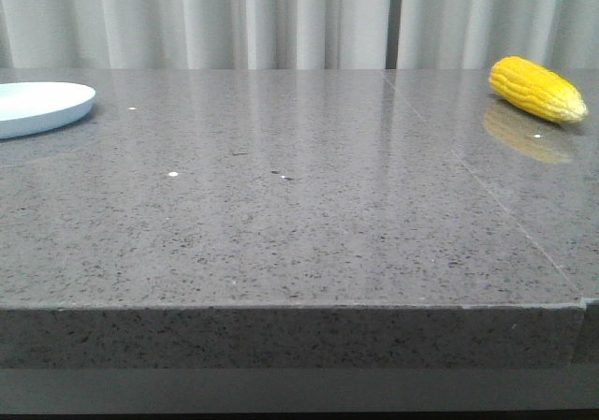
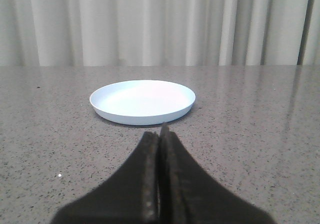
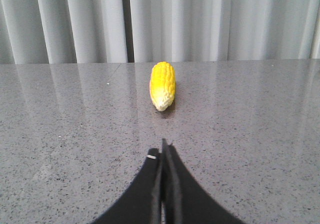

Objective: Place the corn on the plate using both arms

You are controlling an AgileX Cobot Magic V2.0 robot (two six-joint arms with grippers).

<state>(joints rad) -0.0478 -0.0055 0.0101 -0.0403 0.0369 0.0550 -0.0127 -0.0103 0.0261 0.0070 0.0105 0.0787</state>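
The yellow corn (image 1: 538,88) lies on the grey table at the far right in the front view. It also shows in the right wrist view (image 3: 163,84), paler tip toward the camera, well ahead of my right gripper (image 3: 163,151), which is shut and empty. The pale blue-white plate (image 1: 37,108) sits at the far left, cut by the frame edge. In the left wrist view the plate (image 2: 142,102) is empty and lies just ahead of my left gripper (image 2: 161,134), which is shut and empty. Neither gripper shows in the front view.
The grey speckled table (image 1: 299,214) has its front edge near the camera and a thin seam (image 1: 505,214) running across its right part. White curtains (image 1: 299,18) hang behind the table.
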